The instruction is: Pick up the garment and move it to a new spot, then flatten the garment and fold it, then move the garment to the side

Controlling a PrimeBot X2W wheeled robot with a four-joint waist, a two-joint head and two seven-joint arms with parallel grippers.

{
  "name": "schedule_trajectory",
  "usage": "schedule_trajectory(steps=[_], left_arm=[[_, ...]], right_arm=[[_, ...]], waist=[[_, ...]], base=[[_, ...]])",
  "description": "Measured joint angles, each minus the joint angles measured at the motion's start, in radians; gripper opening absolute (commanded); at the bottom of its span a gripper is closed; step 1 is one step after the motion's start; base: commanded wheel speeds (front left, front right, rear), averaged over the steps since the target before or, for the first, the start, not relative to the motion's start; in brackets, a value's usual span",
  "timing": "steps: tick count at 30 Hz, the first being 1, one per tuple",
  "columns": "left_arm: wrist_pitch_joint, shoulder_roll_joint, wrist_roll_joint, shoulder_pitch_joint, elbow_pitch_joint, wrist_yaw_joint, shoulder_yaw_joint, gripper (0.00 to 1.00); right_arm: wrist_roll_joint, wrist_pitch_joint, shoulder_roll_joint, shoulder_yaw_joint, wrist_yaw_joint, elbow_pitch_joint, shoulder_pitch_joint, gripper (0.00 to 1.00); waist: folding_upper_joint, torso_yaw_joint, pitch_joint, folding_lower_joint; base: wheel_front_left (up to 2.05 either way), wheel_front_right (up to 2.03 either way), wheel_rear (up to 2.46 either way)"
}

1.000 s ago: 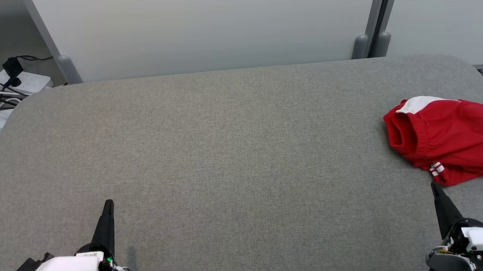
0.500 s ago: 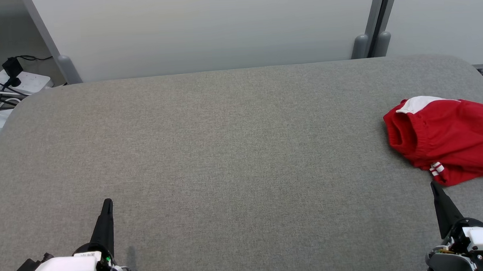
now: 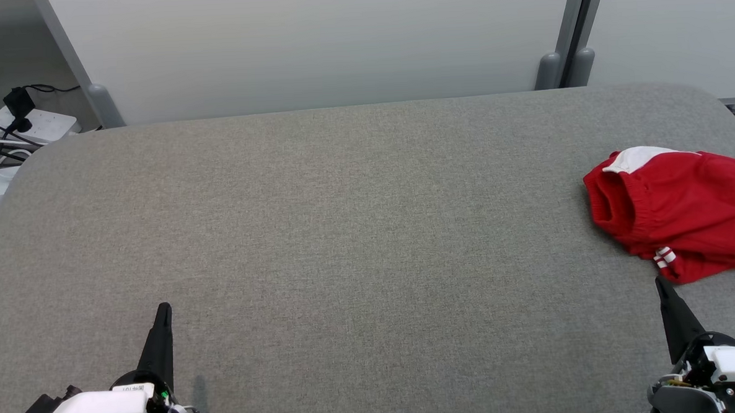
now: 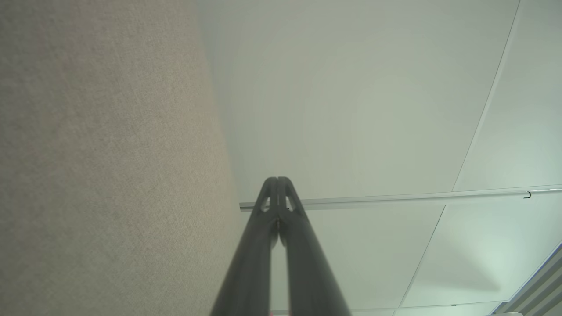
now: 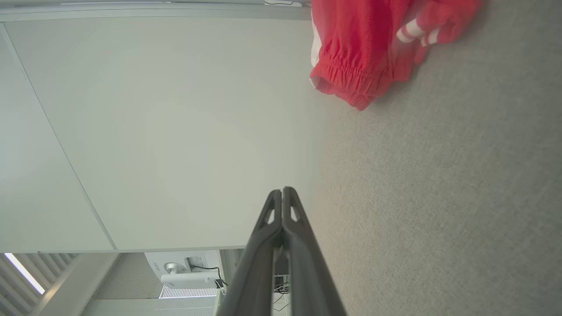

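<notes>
Both grippers sat low at the near edge of the table (image 3: 344,232), the left gripper (image 3: 162,313) at the lower left of the head view and the right gripper (image 3: 661,287) at the lower right. Each had its two dark fingers pressed together on nothing, and both wrist views showed the tips meeting.

The red garment (image 3: 684,214) lay at the table's right side, just beyond the right gripper's tip and apart from it. It was loosely bunched, with its gathered waistband (image 3: 609,205) turned toward the table's middle and a striped trim (image 3: 664,257) at its near edge. Its right part ran out of the head view.

That lie fitted two readings: a garment waiting to be picked up, or one roughly folded and already set aside. The pictures did not settle which, so no move could be judged due. Either way, the cloth looked soft and thickest at the waistband, and likely to sag and open from a single pinch.
</notes>
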Motion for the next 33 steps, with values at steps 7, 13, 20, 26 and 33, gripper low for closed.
schedule_trajectory(steps=[7, 13, 20, 26, 33], left_arm=[[0.000, 0.000, 0.000, 0.000, 0.000, 0.000, 0.000, 0.00], [0.000, 0.000, 0.000, 0.000, 0.000, 0.000, 0.000, 0.00], [0.000, 0.000, 0.000, 0.000, 0.000, 0.000, 0.000, 0.00], [0.000, 0.000, 0.000, 0.000, 0.000, 0.000, 0.000, 0.00], [0.000, 0.000, 0.000, 0.000, 0.000, 0.000, 0.000, 0.00]], right_arm=[[0.000, 0.000, 0.000, 0.000, 0.000, 0.000, 0.000, 0.00], [0.000, 0.000, 0.000, 0.000, 0.000, 0.000, 0.000, 0.00], [0.000, 0.000, 0.000, 0.000, 0.000, 0.000, 0.000, 0.00], [0.000, 0.000, 0.000, 0.000, 0.000, 0.000, 0.000, 0.00], [0.000, 0.000, 0.000, 0.000, 0.000, 0.000, 0.000, 0.00]], waist=[[0.0000, 0.000, 0.000, 0.0000], [0.0000, 0.000, 0.000, 0.0000], [0.0000, 0.000, 0.000, 0.0000], [0.0000, 0.000, 0.000, 0.0000], [0.0000, 0.000, 0.000, 0.0000]], base=[[0.00, 0.00, 0.00], [0.00, 0.00, 0.00], [0.00, 0.00, 0.00], [0.00, 0.00, 0.00], [0.00, 0.00, 0.00]])
